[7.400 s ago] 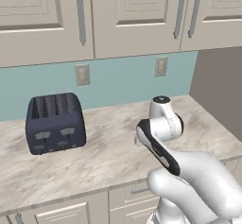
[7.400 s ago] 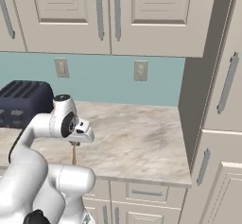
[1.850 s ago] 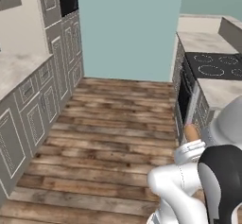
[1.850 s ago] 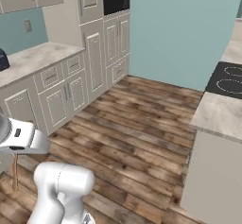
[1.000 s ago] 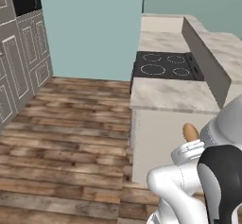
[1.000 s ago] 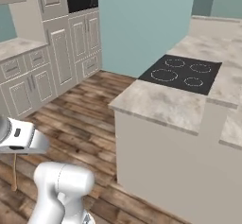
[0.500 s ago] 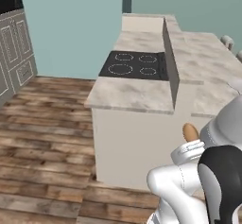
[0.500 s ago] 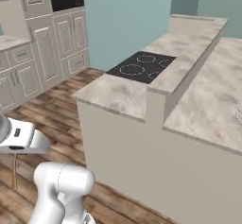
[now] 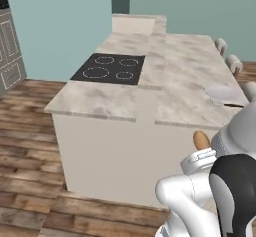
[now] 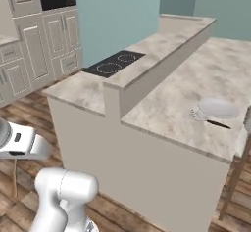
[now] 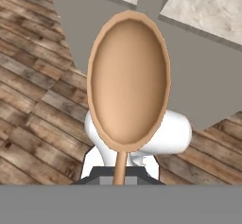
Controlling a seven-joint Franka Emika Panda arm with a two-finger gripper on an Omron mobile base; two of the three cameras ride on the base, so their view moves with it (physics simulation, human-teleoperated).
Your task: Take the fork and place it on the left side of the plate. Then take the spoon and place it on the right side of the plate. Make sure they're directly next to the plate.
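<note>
Marble island counter (image 10: 166, 104) carries plate (image 10: 218, 107), fork (image 10: 217, 124) beside it; fingers (image 11: 120, 173) clamp spoon (image 11: 128, 81); no legible writing.

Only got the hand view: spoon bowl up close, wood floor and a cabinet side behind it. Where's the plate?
Observer: The plate sits on the island counter, ahead of the base and to the right of the cooktop.
Operator: Fork placed already?
Observer: The fork lies flat on the counter right beside the plate, along its near edge in the right base view.
Operator: Anything around that end of the island?
Observer: Pale stools stand along the island's far side, past the plate.
</note>
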